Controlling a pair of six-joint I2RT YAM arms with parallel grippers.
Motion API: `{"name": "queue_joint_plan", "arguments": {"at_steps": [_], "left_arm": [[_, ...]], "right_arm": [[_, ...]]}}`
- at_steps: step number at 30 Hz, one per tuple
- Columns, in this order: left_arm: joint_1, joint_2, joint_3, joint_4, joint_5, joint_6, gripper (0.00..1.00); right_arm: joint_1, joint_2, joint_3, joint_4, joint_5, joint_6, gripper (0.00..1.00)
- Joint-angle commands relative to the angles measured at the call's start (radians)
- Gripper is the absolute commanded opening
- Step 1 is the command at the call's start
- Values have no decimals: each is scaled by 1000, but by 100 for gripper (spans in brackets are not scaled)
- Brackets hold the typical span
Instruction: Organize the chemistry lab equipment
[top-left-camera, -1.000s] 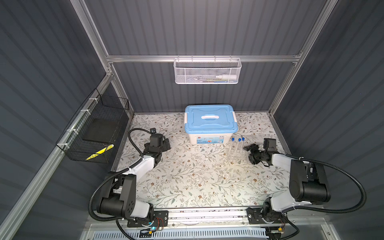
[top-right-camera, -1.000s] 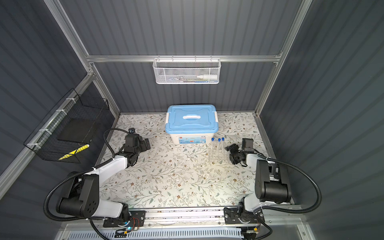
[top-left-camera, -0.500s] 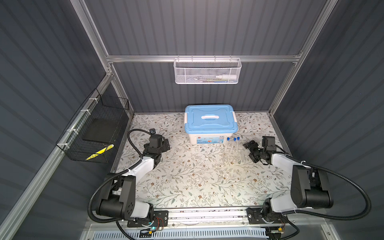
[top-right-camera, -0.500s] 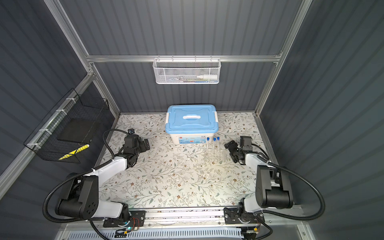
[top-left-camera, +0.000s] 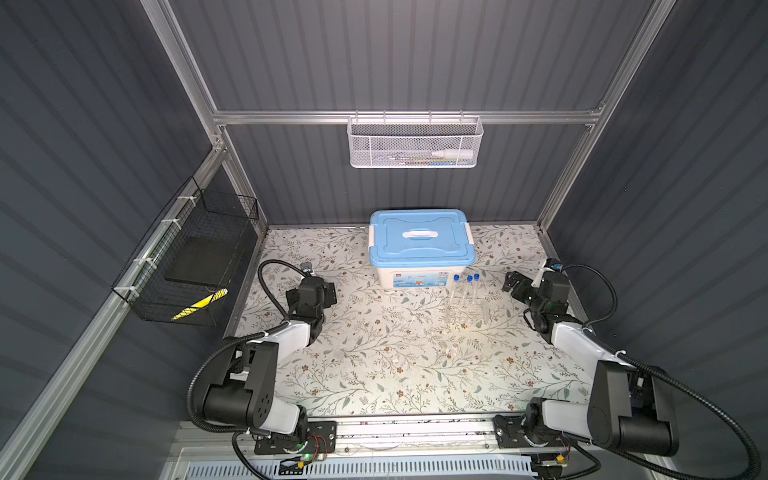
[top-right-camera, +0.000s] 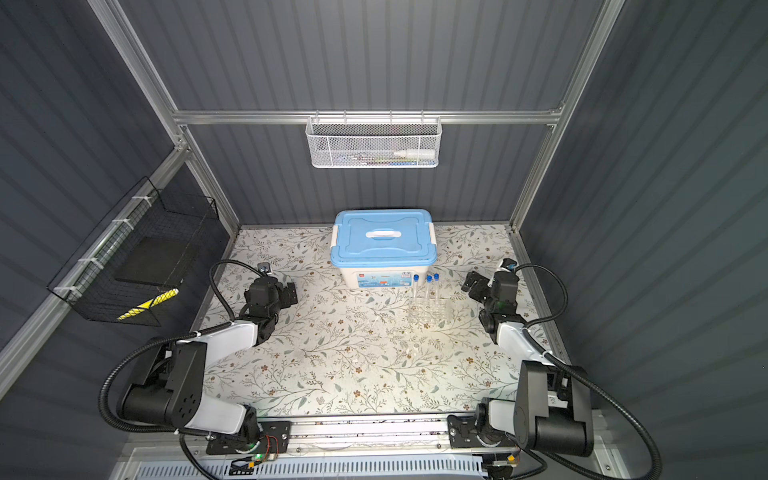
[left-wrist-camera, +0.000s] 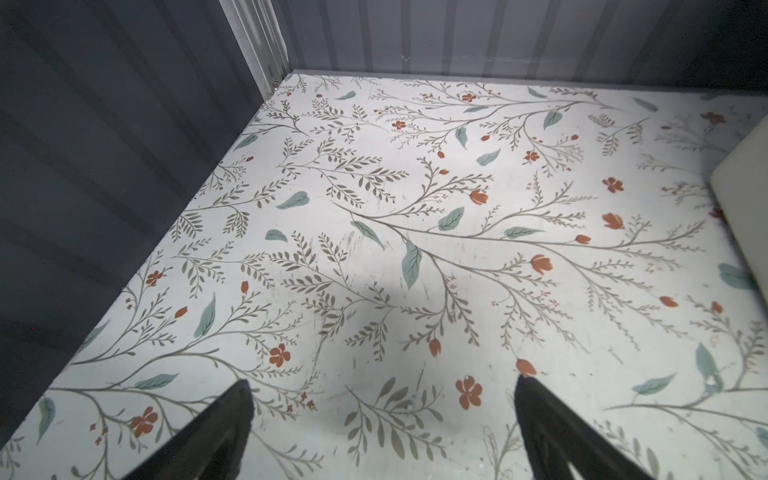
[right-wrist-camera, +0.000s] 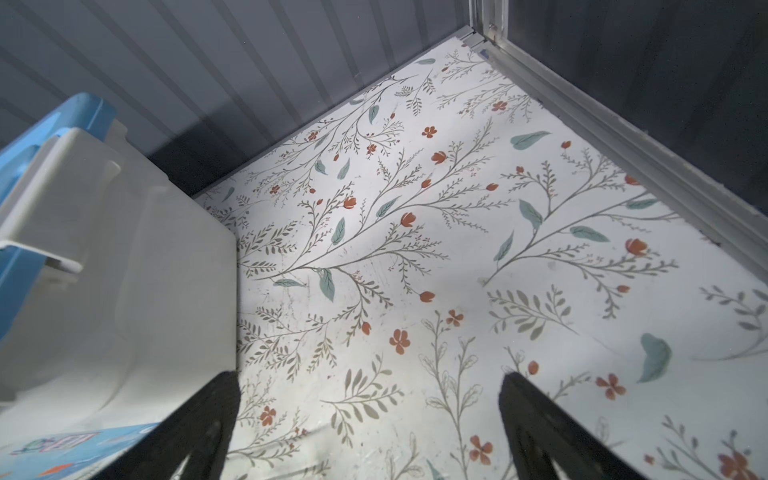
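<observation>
Two black-and-white arms reach up from the rail at the lower edge of both top views, across a floral-print tabletop (top-left-camera: 374, 374). At mid-left the left gripper (top-left-camera: 329, 292) hangs over bare table. Its wrist camera shows the two dark fingers (left-wrist-camera: 224, 428) spread wide, with only printed leaves and flowers between them and nothing held. At mid-right the right gripper (top-left-camera: 512, 283) is just as wide apart and just as empty. In its wrist view the fingers (right-wrist-camera: 540, 428) frame open tabletop, with the cream wall of a plastic storage box (right-wrist-camera: 124, 270) close by.

Between the two grippers, right of centre, a clear tube rack (top-left-camera: 465, 311) stands on the table. Three blue-capped test tubes (top-left-camera: 469, 286) stand upright in it, near the right gripper but apart from it. In both top views the rack sits just in front of the storage box's near right corner. Faint glints of clear ware show on the print to the left of the rack, too pale to name.

Behind the rack, the blue-lidded box (top-left-camera: 422, 245) sits closed against the back wall at centre. A black wire basket (top-left-camera: 187, 266) hangs on the left wall. A white mesh basket (top-left-camera: 415, 143) hangs from the rail on the rear wall at upper centre, holding a whitish bottle-like item.
</observation>
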Motion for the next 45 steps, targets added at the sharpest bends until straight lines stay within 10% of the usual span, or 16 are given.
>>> {"name": "queue_joint_plan", "arguments": {"at_steps": [1,18,25,45], "left_arm": [[6,34,-21,124,-45,75,100],[34,207,-182,590,71,161,100],[77,216,-125,490,102,118,100],[92,215,-124,489,119,110,100]], "right_arm": [[15,-32,-45,174,1,-143,99],[69,190,-323,843,77,-306,99],[65,148,-225,579,117,-283,99],[66,160,-241,629,118,-286,99]]}}
